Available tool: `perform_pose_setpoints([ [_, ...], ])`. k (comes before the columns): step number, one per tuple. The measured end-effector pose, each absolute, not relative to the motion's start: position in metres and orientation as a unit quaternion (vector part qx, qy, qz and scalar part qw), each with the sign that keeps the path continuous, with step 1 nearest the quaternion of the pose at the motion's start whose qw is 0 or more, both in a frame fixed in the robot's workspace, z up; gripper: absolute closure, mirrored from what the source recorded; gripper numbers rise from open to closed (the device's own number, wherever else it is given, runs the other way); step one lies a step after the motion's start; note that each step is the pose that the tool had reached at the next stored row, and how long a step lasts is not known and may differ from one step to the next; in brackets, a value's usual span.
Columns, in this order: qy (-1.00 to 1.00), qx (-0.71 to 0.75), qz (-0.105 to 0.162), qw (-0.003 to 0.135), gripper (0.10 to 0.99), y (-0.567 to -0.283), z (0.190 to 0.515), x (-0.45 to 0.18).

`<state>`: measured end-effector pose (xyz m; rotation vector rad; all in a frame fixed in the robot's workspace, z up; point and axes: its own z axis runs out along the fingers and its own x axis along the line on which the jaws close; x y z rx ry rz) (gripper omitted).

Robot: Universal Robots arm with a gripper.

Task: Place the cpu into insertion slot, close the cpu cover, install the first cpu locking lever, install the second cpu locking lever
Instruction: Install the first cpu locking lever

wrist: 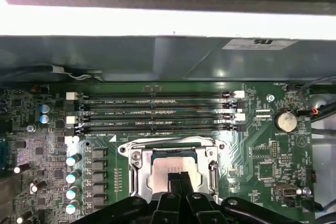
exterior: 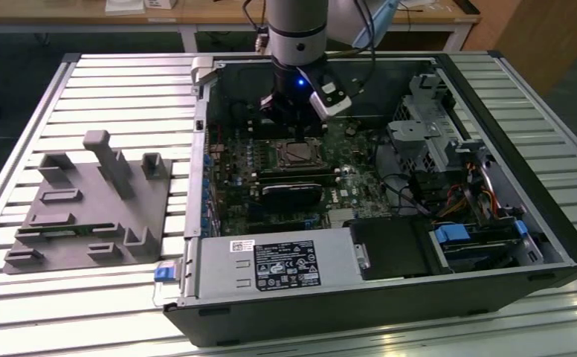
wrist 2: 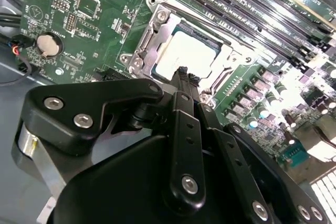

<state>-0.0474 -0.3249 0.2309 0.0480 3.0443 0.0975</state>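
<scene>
- A slatted metal surface (exterior: 120, 82) is carrying an open computer case (exterior: 368, 312). A gray moulded fixture (exterior: 80, 216) is sitting beside the case, at the exterior view's left.
- The arm (exterior: 297, 30) is reaching straight down into the case, over the green motherboard (wrist: 262, 150).
- The fingers (wrist: 173, 182) are pressing together, showing no gap between them and gripping nothing. In both wrist views the tips are hanging right over the chip (wrist 2: 191, 53); whether they are touching it I cannot tell.
- The chip is lying flat in the socket (exterior: 297, 154), just beside the long memory slots (wrist: 157, 111). Its pale silvery top is catching the light and looking level and square to its surround.
- The cover (wrist: 137, 171), a thin bright metal frame, is lying down around the chip, with the chip's top showing through its window.
- Judgement: the placing is looking done and the cover is down or nearly so, so the work is sitting at the cover-and-lever stage. The levers are too hard to make out; latched or free, I cannot tell.
- Judgement: this stage is calling for a firm, narrow push with closed tips on thin metal, keeping clear of the chip's top and the small parts crowding the board.
</scene>
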Motion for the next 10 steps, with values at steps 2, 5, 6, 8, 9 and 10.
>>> perform_pose_setpoints([
  [2,0.998,0.016,0.032,0.048,0.98,-0.3249,0.2328,-0.0474],
  [5,0.998,0.016,0.032,0.048,0.98,-0.3249,0.2332,-0.0474],
  [6,0.998,0.016,0.032,0.048,0.98,-0.3249,0.2332,-0.0474],
  [8,0.998,0.016,0.032,0.048,0.98,-0.3249,0.2332,-0.0474],
  [9,0.998,0.016,0.032,0.048,0.98,-0.3249,0.2335,-0.0474],
  [10,0.998,0.016,0.032,0.048,0.98,-0.3249,0.2336,-0.0474],
])
